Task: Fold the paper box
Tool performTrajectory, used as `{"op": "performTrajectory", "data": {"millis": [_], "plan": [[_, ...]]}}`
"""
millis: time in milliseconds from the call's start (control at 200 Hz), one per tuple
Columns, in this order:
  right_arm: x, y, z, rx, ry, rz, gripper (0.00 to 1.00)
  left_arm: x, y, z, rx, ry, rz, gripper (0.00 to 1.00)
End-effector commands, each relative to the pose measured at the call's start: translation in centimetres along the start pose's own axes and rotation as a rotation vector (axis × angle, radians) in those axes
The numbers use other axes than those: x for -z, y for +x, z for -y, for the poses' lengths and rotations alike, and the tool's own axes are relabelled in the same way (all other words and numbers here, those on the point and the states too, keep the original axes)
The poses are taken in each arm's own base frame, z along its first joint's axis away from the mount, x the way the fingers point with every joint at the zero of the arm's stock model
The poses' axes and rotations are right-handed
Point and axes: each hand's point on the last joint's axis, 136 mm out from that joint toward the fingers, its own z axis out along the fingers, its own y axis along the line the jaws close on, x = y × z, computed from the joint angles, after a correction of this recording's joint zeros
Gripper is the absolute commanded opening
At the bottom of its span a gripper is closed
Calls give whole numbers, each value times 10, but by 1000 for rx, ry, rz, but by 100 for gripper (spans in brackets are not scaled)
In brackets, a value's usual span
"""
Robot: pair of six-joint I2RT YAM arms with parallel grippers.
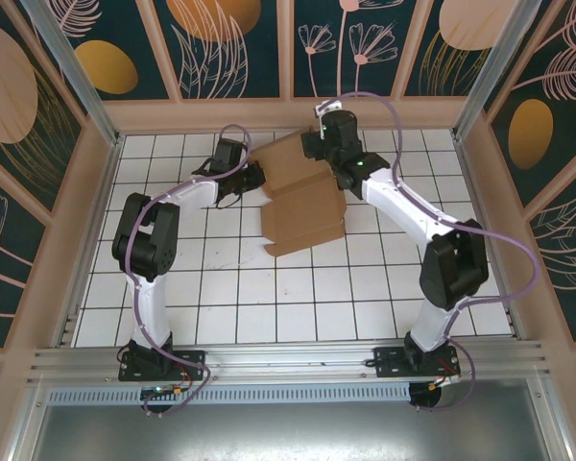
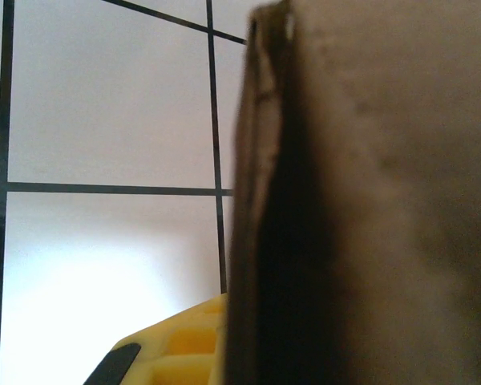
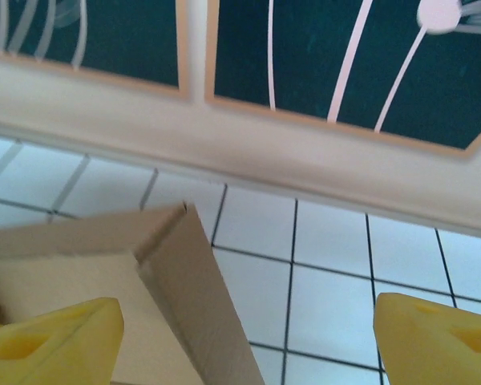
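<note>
White tiled tabletop with black grid lines (image 1: 298, 298) runs under both arms. Cream wooden rail (image 3: 248, 152) and dark teal wall panels with pale plant drawings (image 3: 329, 56) stand just past the right gripper (image 3: 244, 311), close beyond its fingertips, so little room on that side. Silver aluminium rail (image 1: 288, 357) carries the arm bases, well back from both sets of jaws. Plain brown cardboard paper box (image 1: 302, 197), partly folded with panels stepped over one another, lies between the two grippers. The left gripper (image 1: 256, 179) has its jaws pressed together on the box's side edge. In its wrist view the cardboard edge stands right against the one visible yellow finger (image 2: 172, 353), and the sheet hides the other finger. Right gripper jaws are spread wide, yellow fingers (image 3: 52, 341) well apart, clamping nothing. A raised cardboard flap (image 3: 192, 297) runs up between them, nearer the finger at left of that view. A flat panel passes behind that finger, can't tell if they touch. The opposite finger has bare tile around it. From above, the right gripper sits at the box's far edge, and the box extends from both jaws back toward the bases.
</note>
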Motion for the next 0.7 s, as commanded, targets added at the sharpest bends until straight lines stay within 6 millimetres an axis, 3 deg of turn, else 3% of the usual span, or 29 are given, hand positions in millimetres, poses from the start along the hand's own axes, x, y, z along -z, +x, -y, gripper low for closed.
{"op": "performTrajectory", "data": {"millis": [0, 255, 280, 455, 696], "plan": [[12, -14, -18, -71, -114, 45, 82, 0, -7, 5, 10, 4, 13, 0], [9, -8, -13, -74, -79, 22, 81, 1, -6, 4, -11, -5, 5, 0], [6, -8, 2, -93, -56, 21, 81, 2, -6, 3, -22, -13, 5, 0], [12, -2, 22, -165, -58, 14, 81, 12, -8, -8, -169, -125, -43, 0], [23, 20, 50, -237, -65, -6, 80, 40, 6, -24, -380, -263, -226, 1]]}}
